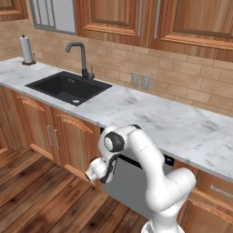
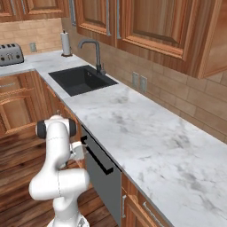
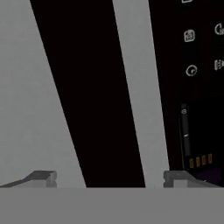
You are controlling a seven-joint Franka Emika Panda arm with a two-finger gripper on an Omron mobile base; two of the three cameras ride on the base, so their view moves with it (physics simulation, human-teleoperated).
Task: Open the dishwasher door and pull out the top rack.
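The dishwasher door [image 2: 104, 186] is a flat grey panel under the marble counter, standing shut, also seen in the left base view [image 1: 129, 189]. Its long black bar handle [image 2: 98, 160] runs below the black control strip [image 3: 197, 87]. My gripper [image 2: 82, 150] is at the handle's left end, close against the door. In the hand view my gripper [image 3: 111, 178] is open, with the black bar handle [image 3: 87, 87] running between its two fingertips [image 3: 43, 178] and a gap on each side. The top rack is hidden behind the shut door.
A black sink [image 1: 68, 87] with a dark faucet [image 1: 82, 57] is set in the marble counter [image 1: 182, 127] left of the dishwasher. Brown wooden cabinet doors [image 1: 41, 127] flank it. A paper towel roll [image 1: 26, 50] and a toaster [image 2: 9, 54] stand farther off. Wooden floor [image 1: 36, 200] lies in front.
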